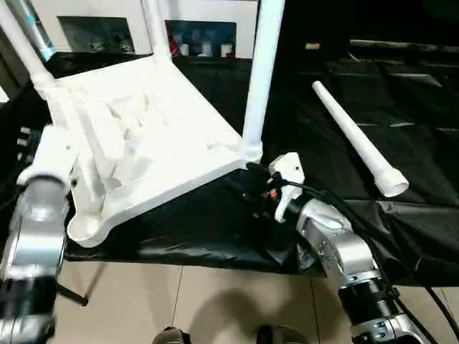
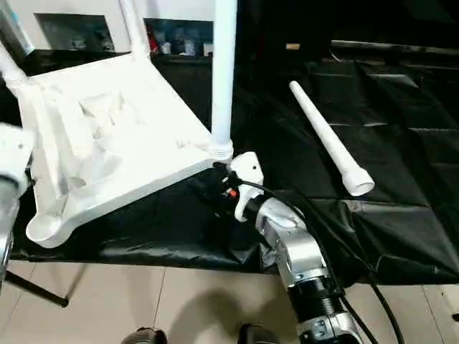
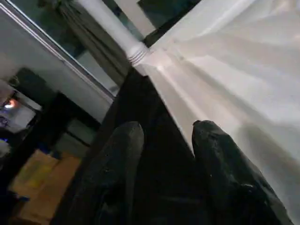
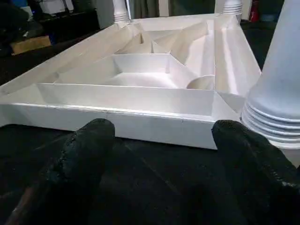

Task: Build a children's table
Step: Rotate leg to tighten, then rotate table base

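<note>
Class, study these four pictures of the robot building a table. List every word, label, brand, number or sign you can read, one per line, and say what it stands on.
None can be read.
White tabletop, its fitted legs and the loose leg: plain, no print.
Shelf items behind the table: too small and blurred to read.

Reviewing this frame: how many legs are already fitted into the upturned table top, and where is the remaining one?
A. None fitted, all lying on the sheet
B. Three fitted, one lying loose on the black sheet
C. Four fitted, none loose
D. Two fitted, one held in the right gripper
B: three legs stand up from corner sockets of the table top, the near-left socket is empty, and the loose leg lies on the black sheet.
</note>
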You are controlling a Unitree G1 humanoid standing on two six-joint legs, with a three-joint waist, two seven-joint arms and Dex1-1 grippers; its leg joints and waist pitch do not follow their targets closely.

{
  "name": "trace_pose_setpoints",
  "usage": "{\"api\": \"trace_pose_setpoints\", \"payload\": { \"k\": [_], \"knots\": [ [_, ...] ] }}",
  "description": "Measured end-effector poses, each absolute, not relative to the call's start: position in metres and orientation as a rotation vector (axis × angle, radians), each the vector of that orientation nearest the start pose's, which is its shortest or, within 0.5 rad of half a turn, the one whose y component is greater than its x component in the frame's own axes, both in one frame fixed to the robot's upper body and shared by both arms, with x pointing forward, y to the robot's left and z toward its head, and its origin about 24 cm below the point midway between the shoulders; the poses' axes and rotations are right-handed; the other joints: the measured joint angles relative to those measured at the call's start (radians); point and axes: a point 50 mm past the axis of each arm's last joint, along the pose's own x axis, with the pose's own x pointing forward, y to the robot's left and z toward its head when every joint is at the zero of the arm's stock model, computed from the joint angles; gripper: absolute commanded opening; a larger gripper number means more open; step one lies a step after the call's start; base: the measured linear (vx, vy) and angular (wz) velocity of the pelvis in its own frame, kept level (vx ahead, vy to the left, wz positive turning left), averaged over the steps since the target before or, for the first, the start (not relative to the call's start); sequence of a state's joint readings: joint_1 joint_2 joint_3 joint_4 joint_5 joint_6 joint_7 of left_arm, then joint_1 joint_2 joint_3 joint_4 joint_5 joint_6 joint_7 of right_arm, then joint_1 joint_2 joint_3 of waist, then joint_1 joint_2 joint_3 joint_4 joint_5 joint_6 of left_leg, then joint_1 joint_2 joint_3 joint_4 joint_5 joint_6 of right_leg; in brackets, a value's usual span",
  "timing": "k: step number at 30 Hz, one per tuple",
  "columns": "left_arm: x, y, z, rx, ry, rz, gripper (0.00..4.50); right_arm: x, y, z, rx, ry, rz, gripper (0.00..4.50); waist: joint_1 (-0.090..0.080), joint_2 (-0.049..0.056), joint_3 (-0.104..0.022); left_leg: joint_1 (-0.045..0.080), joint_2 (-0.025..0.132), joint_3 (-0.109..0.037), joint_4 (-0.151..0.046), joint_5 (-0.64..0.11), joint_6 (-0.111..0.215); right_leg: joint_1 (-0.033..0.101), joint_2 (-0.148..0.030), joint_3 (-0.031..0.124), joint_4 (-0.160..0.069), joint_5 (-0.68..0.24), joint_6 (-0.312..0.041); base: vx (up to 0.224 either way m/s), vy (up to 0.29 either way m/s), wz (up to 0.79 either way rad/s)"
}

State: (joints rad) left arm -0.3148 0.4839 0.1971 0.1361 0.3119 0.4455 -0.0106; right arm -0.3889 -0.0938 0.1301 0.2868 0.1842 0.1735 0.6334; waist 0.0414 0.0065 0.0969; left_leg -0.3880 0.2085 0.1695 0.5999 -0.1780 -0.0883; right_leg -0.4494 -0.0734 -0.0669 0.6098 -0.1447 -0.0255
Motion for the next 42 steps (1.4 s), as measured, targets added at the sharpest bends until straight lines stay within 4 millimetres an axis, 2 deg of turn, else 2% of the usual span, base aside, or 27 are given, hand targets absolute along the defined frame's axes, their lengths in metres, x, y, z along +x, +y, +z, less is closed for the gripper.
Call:
{"api": "trace_pose_setpoints", "payload": {
  "k": [10, 17, 21, 28, 33, 38, 42],
  "knots": [
    [0.275, 0.314, 0.093, 0.655, 0.361, 0.474, 2.03, 0.307, -0.081, 0.066, 0.032, 0.11, 0.877, 3.77, -0.007, -0.013, -0.003, 0.001, 0.0, 0.0, -0.001, 0.0, 0.0, 0.0, 0.0, 0.0, 0.0, -0.003, 0.005, 0.0, 0.0, 0.0],
    [0.265, 0.309, 0.072, 0.555, 0.521, 0.351, 2.03, 0.312, -0.078, 0.062, -0.001, 0.147, 0.87, 3.77, -0.002, -0.014, -0.003, 0.0, 0.0, 0.0, -0.001, 0.0, 0.0, 0.0, 0.0, 0.0, 0.0, -0.003, 0.006, 0.0, 0.0, 0.0],
    [0.264, 0.289, 0.066, 0.466, 0.58, 0.125, 2.03, 0.32, -0.08, 0.052, -0.029, 0.208, 0.8, 3.77, 0.002, -0.015, -0.003, 0.001, -0.001, 0.0, -0.001, 0.0, 0.0, 0.0, -0.001, 0.001, 0.0, -0.003, 0.005, 0.0, 0.0, 0.0],
    [0.252, 0.259, 0.075, 0.477, 0.659, -0.261, 2.03, 0.329, -0.085, 0.042, -0.029, 0.263, 0.729, 3.77, -0.003, -0.016, -0.003, 0.002, -0.001, 0.0, -0.002, 0.0, 0.0, 0.0, -0.001, 0.002, 0.0, -0.003, 0.005, 0.0, 0.0, 0.0],
    [0.248, 0.237, 0.074, 0.438, 0.669, -0.496, 2.03, 0.334, -0.088, 0.038, -0.032, 0.283, 0.71, 3.77, -0.003, -0.017, -0.003, 0.002, -0.001, 0.001, -0.002, 0.0, 0.0, 0.0, -0.001, 0.002, 0.0, -0.001, 0.002, 0.0, 0.0, 0.0],
    [0.26, 0.212, 0.069, 0.437, 0.587, -0.688, 2.03, 0.336, -0.089, 0.042, -0.039, 0.269, 0.733, 3.77, -0.001, -0.017, -0.002, 0.001, -0.001, 0.002, -0.002, 0.0, 0.0, 0.001, -0.001, 0.003, 0.0, -0.001, 0.002, 0.0, 0.0, 0.0],
    [0.272, 0.184, 0.068, 0.403, 0.488, -0.852, 2.03, 0.334, -0.094, 0.053, -0.069, 0.222, 0.804, 3.77, 0.001, -0.018, -0.002, 0.0, -0.001, 0.002, -0.002, 0.0, 0.0, 0.002, -0.001, 0.003, 0.0, -0.001, 0.001, 0.0, 0.0, 0.0]
  ]
}}
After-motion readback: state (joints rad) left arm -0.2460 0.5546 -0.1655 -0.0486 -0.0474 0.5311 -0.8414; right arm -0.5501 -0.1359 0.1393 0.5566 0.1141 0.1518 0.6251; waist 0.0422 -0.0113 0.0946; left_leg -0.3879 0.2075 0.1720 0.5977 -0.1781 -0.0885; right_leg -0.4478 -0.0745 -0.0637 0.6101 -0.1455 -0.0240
